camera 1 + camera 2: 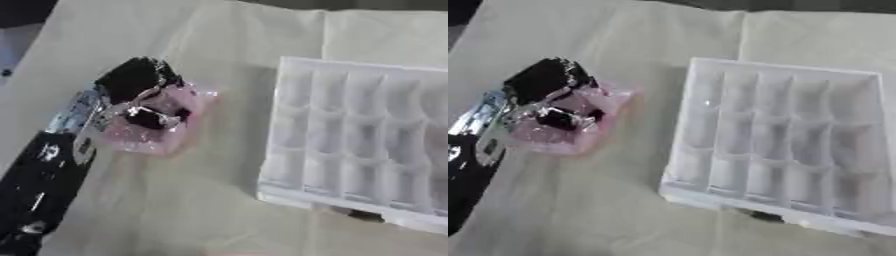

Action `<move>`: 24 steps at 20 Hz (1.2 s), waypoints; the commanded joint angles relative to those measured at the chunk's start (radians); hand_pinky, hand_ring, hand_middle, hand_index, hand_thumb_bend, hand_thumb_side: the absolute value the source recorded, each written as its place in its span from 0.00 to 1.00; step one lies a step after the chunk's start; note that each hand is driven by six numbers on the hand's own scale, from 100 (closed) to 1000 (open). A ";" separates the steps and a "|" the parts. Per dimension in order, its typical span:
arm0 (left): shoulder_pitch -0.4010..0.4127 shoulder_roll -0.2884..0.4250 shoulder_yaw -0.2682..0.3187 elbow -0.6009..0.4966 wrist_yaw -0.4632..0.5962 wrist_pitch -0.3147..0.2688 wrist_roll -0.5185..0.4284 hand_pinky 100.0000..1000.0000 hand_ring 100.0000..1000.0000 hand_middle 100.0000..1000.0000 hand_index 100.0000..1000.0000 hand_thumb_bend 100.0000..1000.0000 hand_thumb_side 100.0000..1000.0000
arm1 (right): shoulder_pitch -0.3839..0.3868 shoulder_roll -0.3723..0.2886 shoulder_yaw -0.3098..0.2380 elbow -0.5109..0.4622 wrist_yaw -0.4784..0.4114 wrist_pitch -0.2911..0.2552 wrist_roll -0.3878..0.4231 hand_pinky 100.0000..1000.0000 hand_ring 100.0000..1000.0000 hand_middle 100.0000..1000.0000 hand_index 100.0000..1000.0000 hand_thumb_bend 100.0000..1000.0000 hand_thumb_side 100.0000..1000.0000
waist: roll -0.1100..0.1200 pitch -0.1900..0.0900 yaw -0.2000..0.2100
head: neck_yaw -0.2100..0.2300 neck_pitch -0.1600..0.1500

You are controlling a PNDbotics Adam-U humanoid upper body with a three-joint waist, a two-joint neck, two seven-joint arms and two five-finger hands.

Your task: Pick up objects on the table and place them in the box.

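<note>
A pink translucent plastic object (162, 125), squarish and glossy, sits left of centre in the frame on a pale beige cloth-covered table (175, 210), with the robot's left hand (140, 92) wrapped over it. The black-and-silver hand comes in from the lower left corner on a dark forearm, and its fingers (557, 120) are curled down onto the pink piece, so that dark fingertips show against the pink surface from above. Whether the object is lifted clear of the cloth or resting on it cannot be told; a faint pinkish tint lies on the fabric at its lower edge. To the right, well apart from the pink item, lies a clear plastic compartment box (684, 165), a rectangular organiser divided into rows of small cells, tilted slightly in the frame, so that its near edge slopes down toward the lower right. The cells appear pale and their contents cannot be made out. A small dark shape (759, 216) shows on the cloth just under the box's near rim. The cloth carries soft creases, one fold running down from the upper middle of the frame past the box's upper left corner. The robot's right hand appears in neither eye view.
</note>
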 commanded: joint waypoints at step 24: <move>-0.013 0.230 0.068 0.004 0.232 0.029 0.140 0.00 0.00 0.00 0.07 0.41 0.00 | 0.010 -0.026 0.000 -0.020 0.004 0.019 0.014 0.44 0.56 0.51 0.60 0.36 0.90 | 0.029 -0.028 0.014 | -0.026 0.000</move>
